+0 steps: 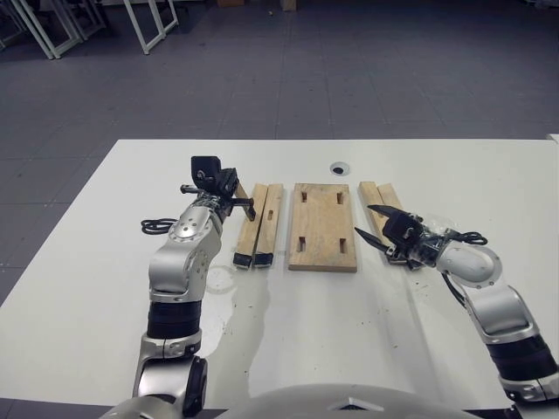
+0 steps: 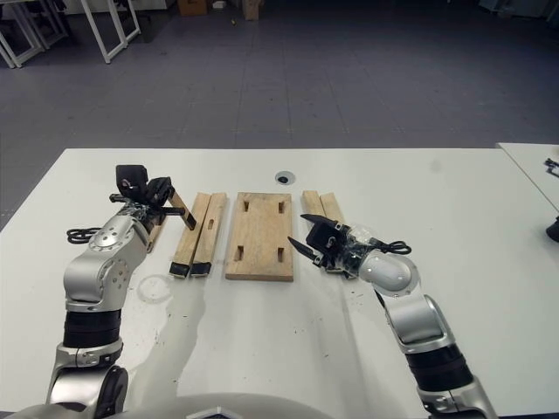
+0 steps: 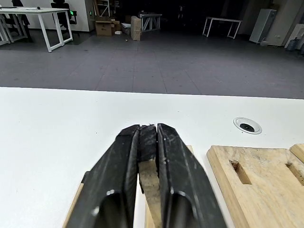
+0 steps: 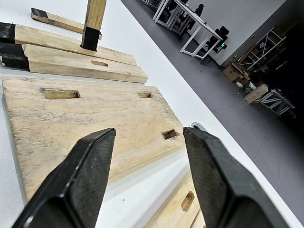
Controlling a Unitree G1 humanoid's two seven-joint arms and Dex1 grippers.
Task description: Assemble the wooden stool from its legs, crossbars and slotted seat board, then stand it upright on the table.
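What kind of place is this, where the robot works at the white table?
Most likely a robotics lab or workshop hall, not a home. The white table has a cable port, a wide grey floor lies behind it, and farther back stand more work tables and cardboard boxes.

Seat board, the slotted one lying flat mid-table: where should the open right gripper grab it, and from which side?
Probably its right long edge, between the two slots, coming in low from the robot's right. The seat board lies flat and looks too wide to span from above, and the open right gripper sits beside that edge. The legs next to it leave little room.
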